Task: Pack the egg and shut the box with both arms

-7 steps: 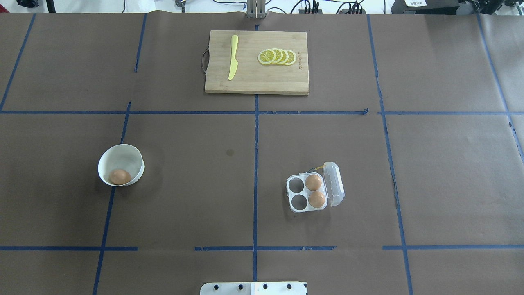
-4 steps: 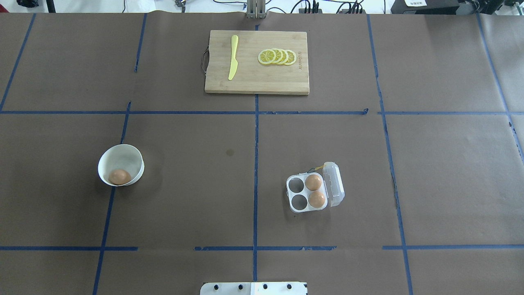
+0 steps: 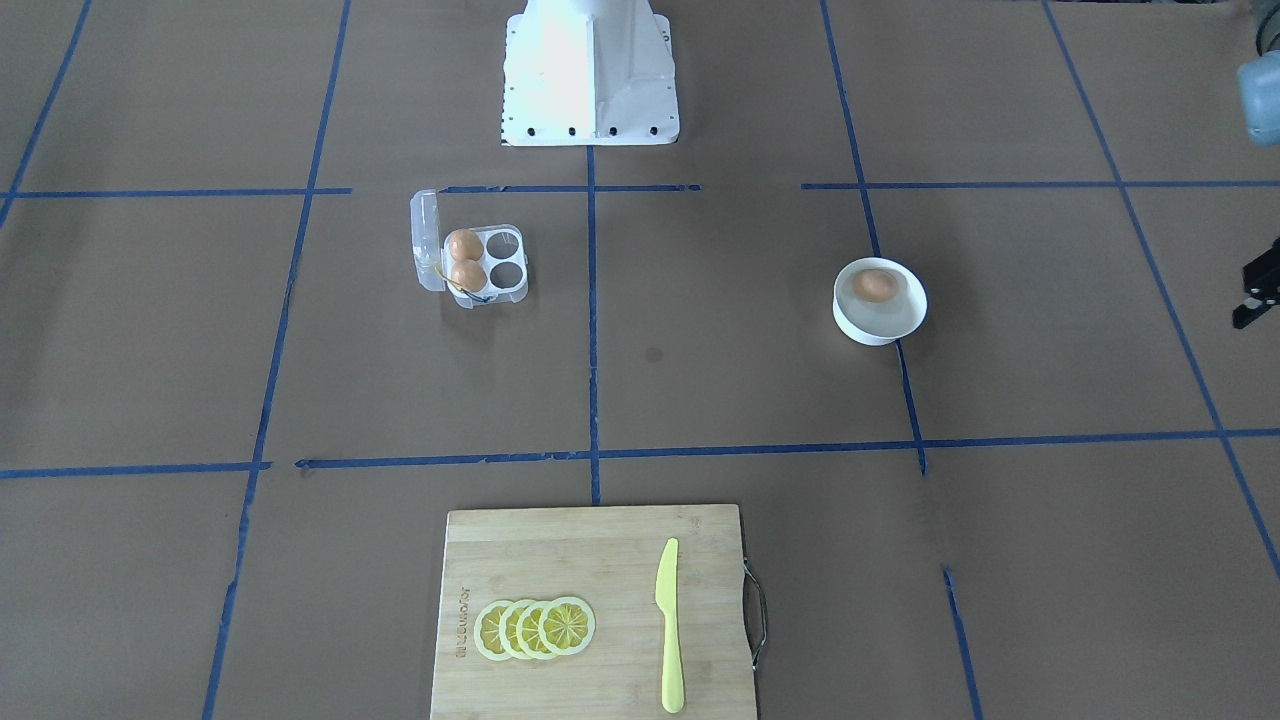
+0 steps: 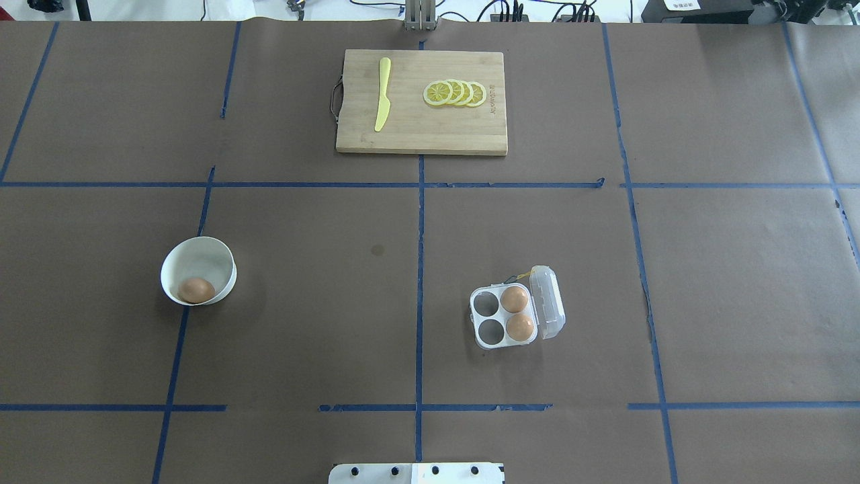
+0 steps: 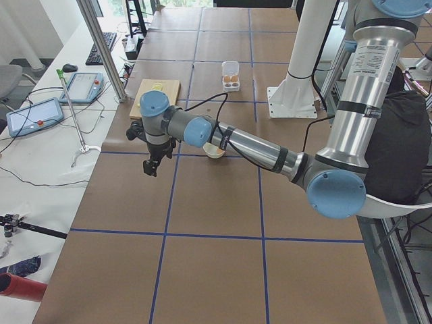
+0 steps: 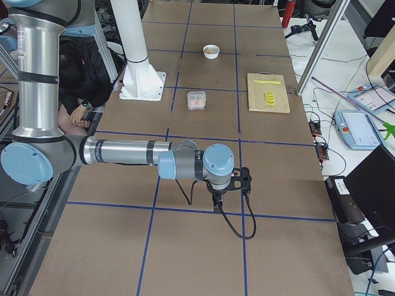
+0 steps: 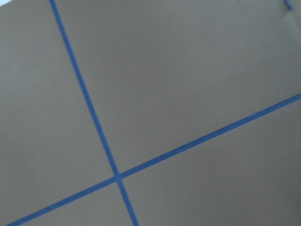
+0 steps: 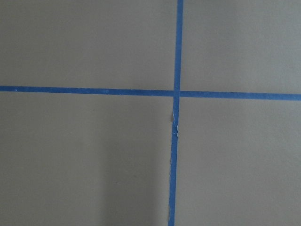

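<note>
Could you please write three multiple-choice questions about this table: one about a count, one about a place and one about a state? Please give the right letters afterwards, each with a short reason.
1. How many eggs sit in the box?
A one
B two
C four

2. Where is the third egg?
A in the white bowl
B on a plate
C in a pan

3. The box's lid is:
A shut
B missing
C open

Answers:
1 B, two cups are filled and two are empty.
2 A, it rests inside the bowl, on the robot's left side of the table.
3 C, the lid is folded back beside the eggs, which are uncovered.
</note>
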Controlling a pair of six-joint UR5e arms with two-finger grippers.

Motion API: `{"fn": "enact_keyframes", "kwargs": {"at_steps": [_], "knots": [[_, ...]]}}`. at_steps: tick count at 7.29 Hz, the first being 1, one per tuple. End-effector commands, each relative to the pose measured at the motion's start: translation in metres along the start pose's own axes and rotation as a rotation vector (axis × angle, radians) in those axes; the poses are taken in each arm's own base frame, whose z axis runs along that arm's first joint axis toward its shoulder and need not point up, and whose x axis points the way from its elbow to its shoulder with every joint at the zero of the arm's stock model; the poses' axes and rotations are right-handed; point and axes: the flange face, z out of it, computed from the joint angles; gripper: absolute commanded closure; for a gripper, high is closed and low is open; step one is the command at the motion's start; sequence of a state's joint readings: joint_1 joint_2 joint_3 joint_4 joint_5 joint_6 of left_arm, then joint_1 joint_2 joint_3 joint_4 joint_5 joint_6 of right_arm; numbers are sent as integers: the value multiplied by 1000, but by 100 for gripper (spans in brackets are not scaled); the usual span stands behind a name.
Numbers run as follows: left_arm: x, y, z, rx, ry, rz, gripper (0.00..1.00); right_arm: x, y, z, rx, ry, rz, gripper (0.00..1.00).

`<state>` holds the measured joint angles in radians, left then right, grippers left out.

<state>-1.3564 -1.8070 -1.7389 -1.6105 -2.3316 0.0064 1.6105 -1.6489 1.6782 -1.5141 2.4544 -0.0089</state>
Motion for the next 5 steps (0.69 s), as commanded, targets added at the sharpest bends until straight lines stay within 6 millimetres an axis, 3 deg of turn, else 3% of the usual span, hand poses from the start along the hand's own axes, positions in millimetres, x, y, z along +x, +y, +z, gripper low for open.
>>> {"fn": "enact_keyframes", "kwargs": {"at_steps": [1,2,3,4,5], "knots": [[56,-36,-2,55,133,-107,0,-9,-14,-3,20,-8,-35,0],[80,-42,-4,90,176,-178,0,-5,-9,2,12,-13,-30,0],[114,-40,9,72,206,-263,0,1,-7,8,2,-15,-15,0],[140,-25,23,65,165,-345,0,6,0,12,-8,-10,-5,0],[171,5,34,68,115,-424,1,12,5,17,-18,-10,5,0]]}}
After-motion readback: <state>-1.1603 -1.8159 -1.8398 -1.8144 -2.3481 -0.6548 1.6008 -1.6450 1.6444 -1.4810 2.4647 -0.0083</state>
